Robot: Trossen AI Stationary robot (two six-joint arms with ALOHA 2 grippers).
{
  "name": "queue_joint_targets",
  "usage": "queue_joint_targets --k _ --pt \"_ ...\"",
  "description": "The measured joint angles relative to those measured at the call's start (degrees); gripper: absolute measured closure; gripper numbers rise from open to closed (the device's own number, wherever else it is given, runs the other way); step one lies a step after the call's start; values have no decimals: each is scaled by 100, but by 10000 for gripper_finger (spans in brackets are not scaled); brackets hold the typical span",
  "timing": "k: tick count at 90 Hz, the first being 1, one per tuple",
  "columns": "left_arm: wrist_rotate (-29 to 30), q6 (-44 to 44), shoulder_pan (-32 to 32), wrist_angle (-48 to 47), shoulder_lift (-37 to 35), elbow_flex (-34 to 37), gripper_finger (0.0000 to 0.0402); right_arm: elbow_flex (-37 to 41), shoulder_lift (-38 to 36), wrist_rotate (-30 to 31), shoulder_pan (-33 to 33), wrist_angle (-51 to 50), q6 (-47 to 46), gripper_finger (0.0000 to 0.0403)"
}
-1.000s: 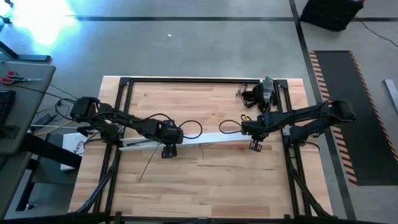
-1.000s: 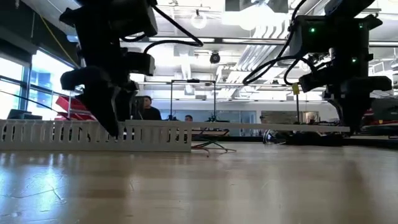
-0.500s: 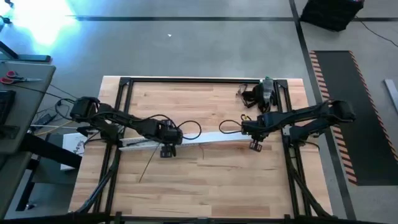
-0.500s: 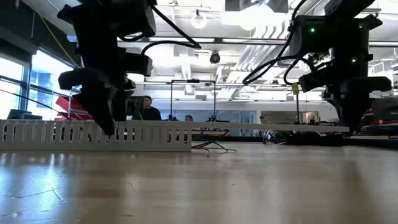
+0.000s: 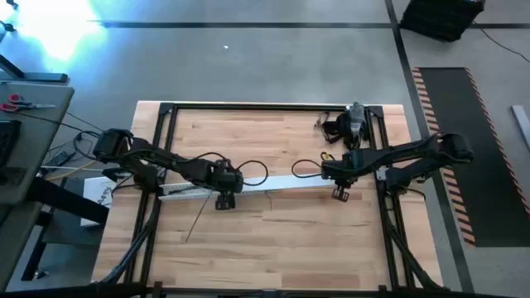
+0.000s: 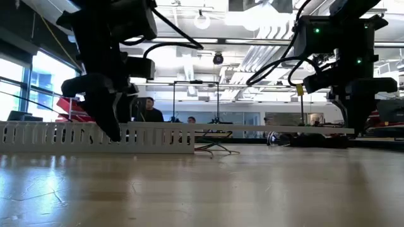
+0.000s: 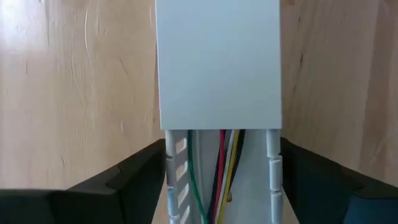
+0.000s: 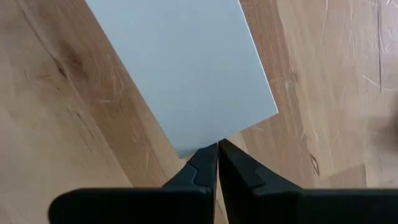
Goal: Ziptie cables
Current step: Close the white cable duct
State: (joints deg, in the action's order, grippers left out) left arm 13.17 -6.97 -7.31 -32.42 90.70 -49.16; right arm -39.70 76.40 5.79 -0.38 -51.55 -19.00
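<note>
High view: the left gripper (image 5: pixel 224 201) is sitting over the left half of the wooden table (image 5: pixel 273 240), right above the slotted channel (image 5: pixel 184 191), while the right gripper (image 5: pixel 339 194) is hanging near the table's right side at the far end of the flat white cover strip (image 5: pixel 286 185). The strip is running between the 2 grippers. A thin dark strand (image 5: pixel 195 219) is lying on the bare wood near the left gripper, slanting toward the table's front edge.

Low view: the left gripper (image 6: pixel 108 129) is reaching down onto the toothed white channel (image 6: pixel 158 137), and the right gripper (image 6: pixel 361 130) is standing at the end of the cover strip (image 6: pixel 284 129), which is stretching level above the table. A person (image 6: pixel 149 110) is showing in the room behind.

Left wrist view: the fingers (image 7: pixel 134 177) are spread wide, 1 on each side of the channel (image 7: pixel 273 180), pinching it. The cables (image 7: pixel 221 171) — green, red, yellow and dark — are lying inside the channel, running under the end of the cover strip (image 7: pixel 217 62).

Right wrist view: the fingers (image 8: pixel 205 171) are pressed together with almost no gap — holding nothing, at the end edge of the cover strip (image 8: pixel 180 74), which is lying slanted over the wood.
</note>
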Motion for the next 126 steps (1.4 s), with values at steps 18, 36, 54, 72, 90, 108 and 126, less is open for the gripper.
queue_joint_targets --k 18,36,54,72,90,108,126 --pt "-4 4 0 -28 0 4 153 -2 0 17 2 85 0 403" --pt "-4 8 0 -66 0 4 166 -2 0 19 0 157 27 403" --pt "87 -2 2 -70 -1 6 165 6 2 25 0 330 382 403" --pt "78 3 7 -81 -2 6 165 13 4 247 -1 414 590 403" --pt "-42 188 7 -389 0 -194 165 13 4 320 0 437 556 403" --pt "-56 236 7 -623 0 -298 165 13 4 369 -2 481 538 403" --pt "-61 237 7 -605 0 -298 165 13 4 367 0 509 536 403"
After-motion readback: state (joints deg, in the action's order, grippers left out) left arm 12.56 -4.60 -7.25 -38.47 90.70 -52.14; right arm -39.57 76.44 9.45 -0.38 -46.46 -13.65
